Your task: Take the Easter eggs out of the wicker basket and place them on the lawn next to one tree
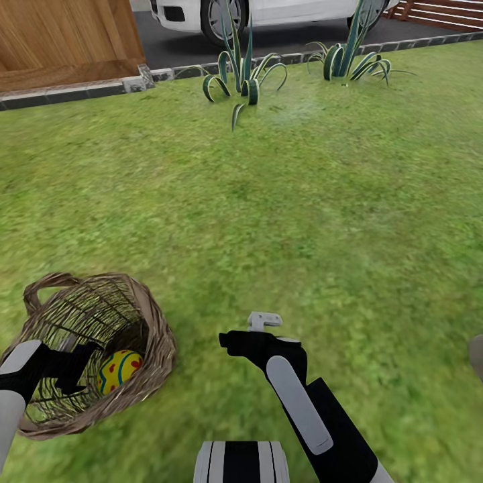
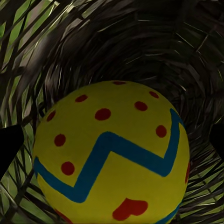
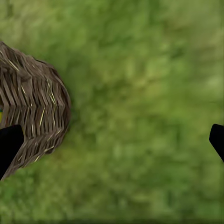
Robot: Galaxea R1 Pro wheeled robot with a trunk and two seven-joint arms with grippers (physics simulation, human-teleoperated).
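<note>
**Left fingers close in on an egg in the basket**

The small yellow Easter egg with blue zigzag and red marks (image 1: pixel 119 369) lies inside the round, loosely woven brown wicker basket (image 1: pixel 151 315) on the mottled green lawn (image 1: pixel 302 221). The left gripper (image 2: pixel 112 140) reaches into the basket, fingers spread either side of the egg, holding nothing. The right gripper (image 3: pixel 112 140) hovers over grass beside the basket, wide open and empty. The egg looks smooth, rigid and light, likely slippery; a grip across its widest middle seems safest.
</note>
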